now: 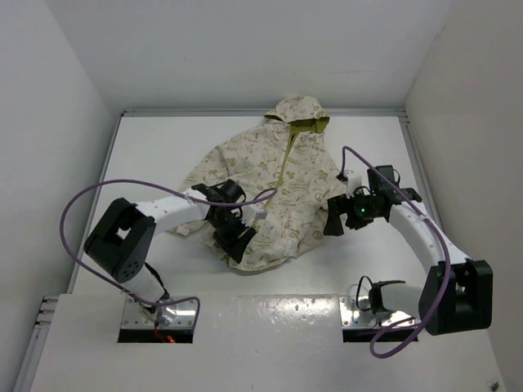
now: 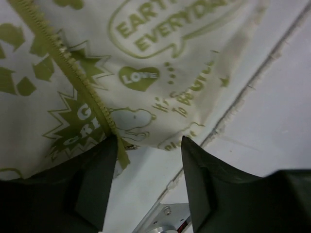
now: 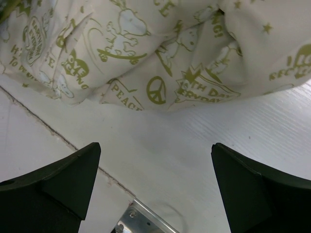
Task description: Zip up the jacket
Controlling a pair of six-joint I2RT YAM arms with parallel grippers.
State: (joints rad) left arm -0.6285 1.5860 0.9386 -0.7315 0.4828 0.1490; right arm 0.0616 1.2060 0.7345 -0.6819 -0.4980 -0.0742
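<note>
The left gripper (image 2: 149, 141) sits nearest its wrist camera. Its two dark fingers (image 2: 92, 179) stand a modest way apart, with nothing clamped between them. The lower end of the olive zipper (image 2: 73, 68) lies against the inner edge of the finger on the left of that view. The rest of the gap shows bare white surface (image 2: 272, 97). Just ahead of the fingertips spreads the jacket (image 2: 160, 48), cream cloth with olive doodles and lettering. Its hem runs off diagonally to the gripper's right.

The right gripper (image 3: 155, 148) is spread wide and holds nothing, and only bare surface (image 3: 194, 141) lies between its fingers. The jacket's edge (image 3: 146, 48) lies ahead of the fingertips, apart from them, bunched into soft folds.

From above, the left gripper (image 1: 233, 237) is over the jacket's near hem, on its left side. The right gripper (image 1: 333, 216) is just beside the jacket's right edge. The jacket (image 1: 278, 188) lies spread on the surface (image 1: 163, 155) between the two grippers and beyond them. Its zipper (image 1: 284, 167) runs away from the left gripper toward the hood (image 1: 298, 114), which lies farthest off and shows olive lining at its opening.
</note>
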